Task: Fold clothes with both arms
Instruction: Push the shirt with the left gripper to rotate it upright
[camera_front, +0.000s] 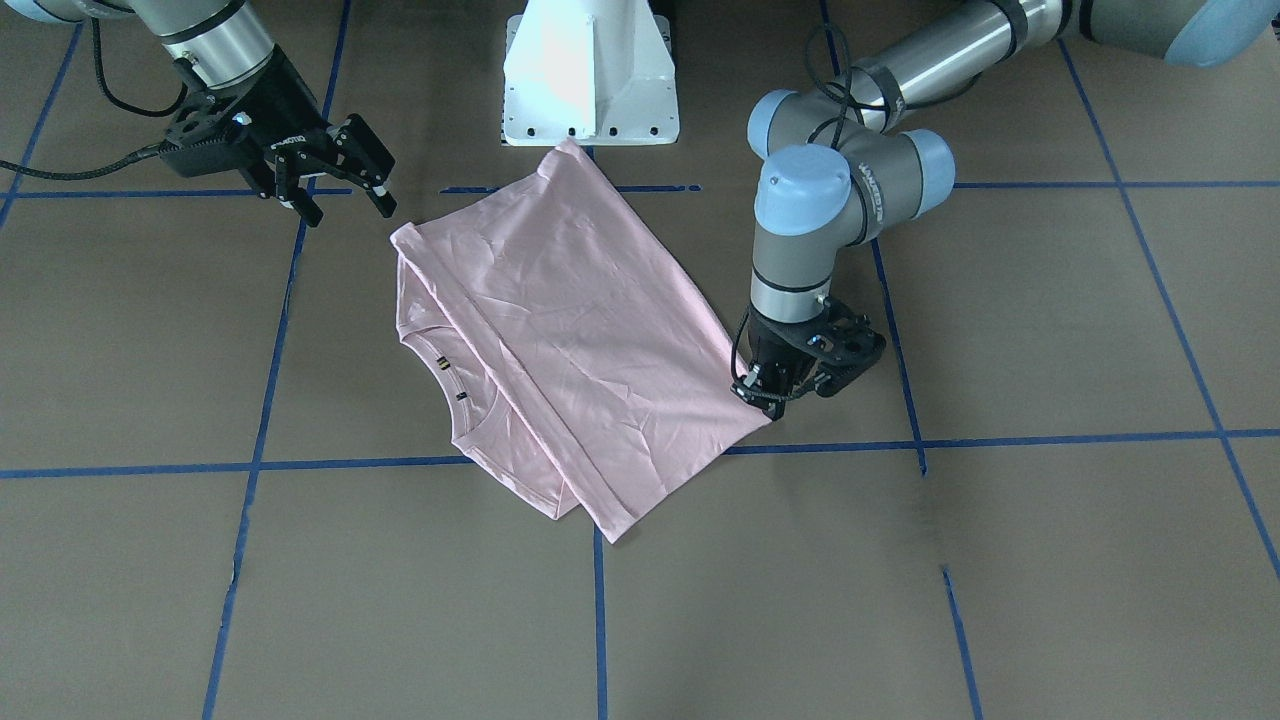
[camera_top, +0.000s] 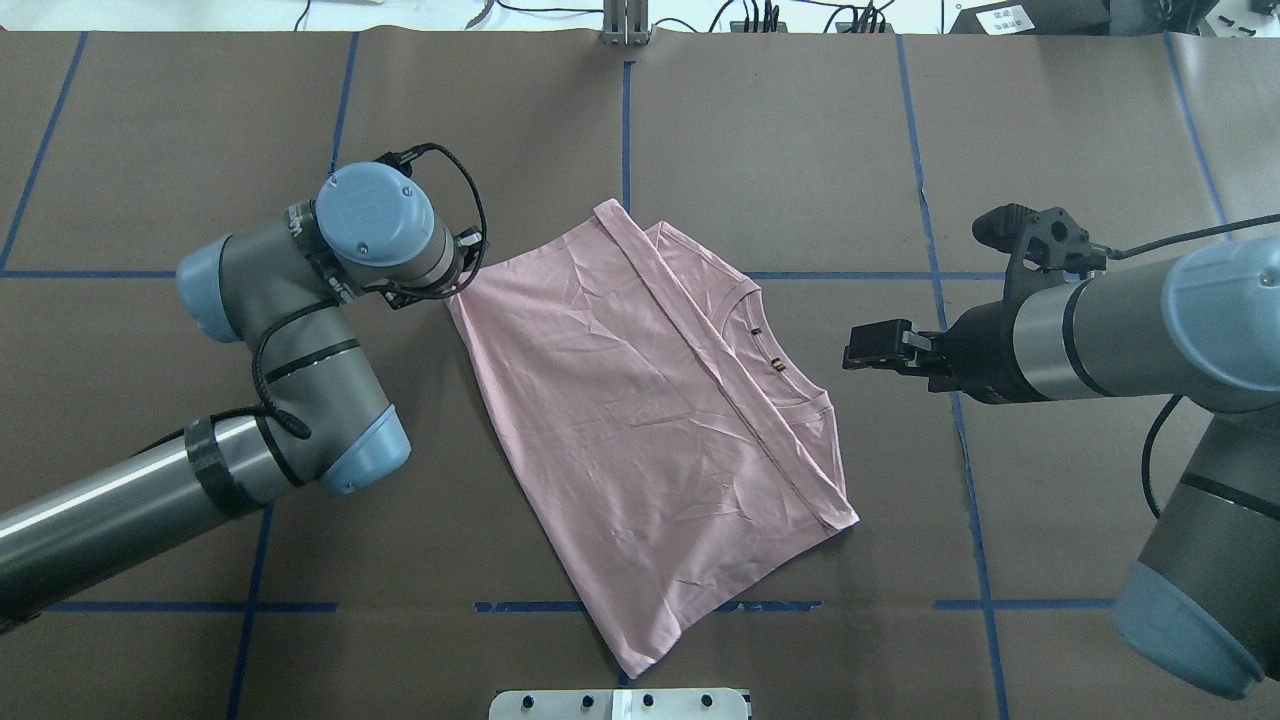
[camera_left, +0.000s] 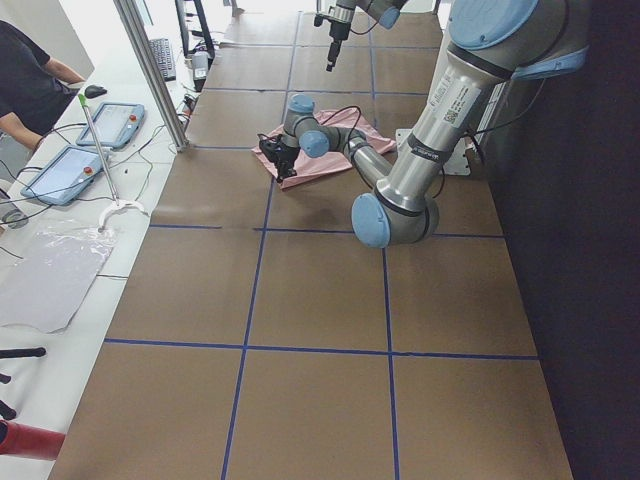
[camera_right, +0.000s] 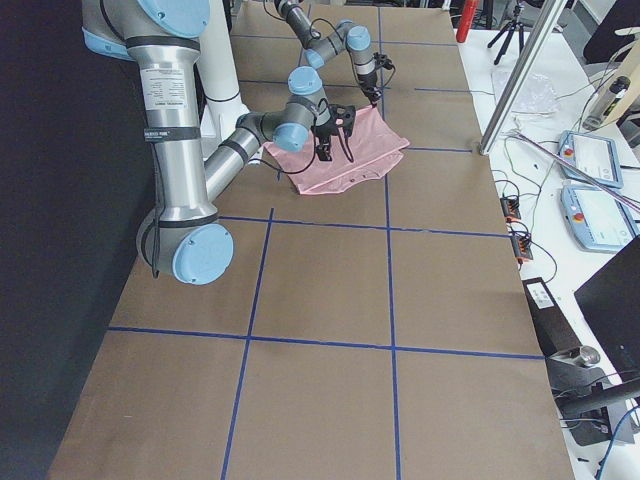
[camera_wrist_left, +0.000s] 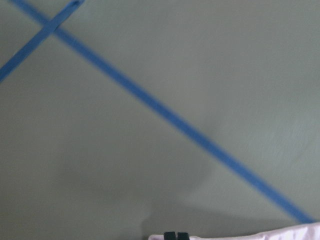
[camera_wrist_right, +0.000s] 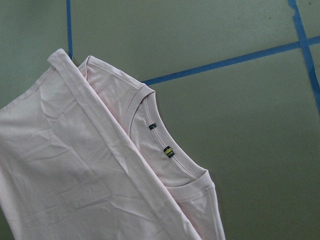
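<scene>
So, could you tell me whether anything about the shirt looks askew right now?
Yes: the folded T-shirt lies diagonally across the blue tape lines, and its top layer stops short, leaving the collar strip uncovered on one side.

A brown table (camera_top: 1050, 150) is carrying one folded pink T-shirt (camera_top: 620, 420).
The matte surface is showing a grid of blue tape lines (camera_top: 628, 130). The T-shirt is lying flat near the middle, askew to that grid. It is folded over on itself, so a plain panel is covering most of it, and the ribbed collar (camera_top: 790, 375) is peeking out along one long edge. One corner is lying just beside the white pedestal base (camera_front: 590, 75), which is standing at the robot's side.
</scene>
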